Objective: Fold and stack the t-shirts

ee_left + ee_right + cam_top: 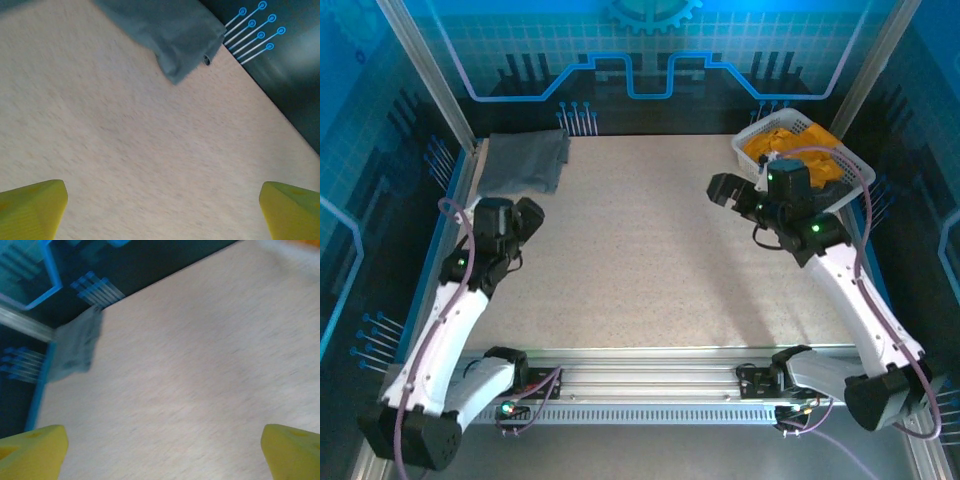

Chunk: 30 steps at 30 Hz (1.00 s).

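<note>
Worktop [640, 260]: the grey t-shirt [525, 160] lies folded at its far left corner. Orange-yellow t-shirts [800, 142] sit heaped in the white basket [748, 138], far right. We judge one fold done; next, a reach into the basket for an orange shirt. Left claw [162, 210] and right claw [162, 450] both gape wide, holding and touching nothing.
</note>
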Each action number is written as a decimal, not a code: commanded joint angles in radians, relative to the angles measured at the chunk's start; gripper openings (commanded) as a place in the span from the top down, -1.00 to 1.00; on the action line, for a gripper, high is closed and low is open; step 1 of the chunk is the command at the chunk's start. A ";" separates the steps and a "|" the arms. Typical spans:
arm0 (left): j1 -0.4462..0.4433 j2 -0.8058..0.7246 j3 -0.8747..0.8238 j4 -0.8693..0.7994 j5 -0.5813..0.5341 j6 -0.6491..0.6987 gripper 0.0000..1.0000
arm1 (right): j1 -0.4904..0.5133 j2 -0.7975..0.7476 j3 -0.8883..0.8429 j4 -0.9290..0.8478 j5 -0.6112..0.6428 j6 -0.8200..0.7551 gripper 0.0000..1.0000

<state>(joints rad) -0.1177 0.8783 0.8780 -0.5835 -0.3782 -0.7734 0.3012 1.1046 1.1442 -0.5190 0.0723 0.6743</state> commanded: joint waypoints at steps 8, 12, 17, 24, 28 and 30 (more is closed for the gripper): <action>-0.006 -0.167 -0.550 0.600 -0.036 0.591 -0.98 | -0.027 -0.162 -0.649 0.558 0.461 -0.539 -0.99; -0.005 0.057 -0.600 0.863 -0.010 0.596 -0.98 | -0.068 -0.069 -0.720 0.671 0.426 -0.525 -0.99; 0.058 0.354 -0.536 1.152 0.059 0.612 -0.98 | -0.129 0.051 -0.760 0.873 0.342 -0.526 -0.99; 0.109 0.501 -0.479 1.294 0.138 0.700 -0.98 | -0.172 0.218 -0.706 1.063 0.210 -0.599 -1.00; 0.153 0.696 -0.701 1.909 0.192 0.680 -0.98 | -0.188 0.218 -0.721 1.103 0.164 -0.623 -0.99; 0.156 0.676 -0.693 1.855 0.181 0.667 -0.98 | -0.216 0.209 -0.742 1.136 0.142 -0.613 -0.99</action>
<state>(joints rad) 0.0269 1.5440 0.2253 1.0363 -0.2398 -0.1204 0.1238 1.3277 0.4168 0.5114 0.2668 0.0837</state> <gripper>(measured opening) 0.989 0.997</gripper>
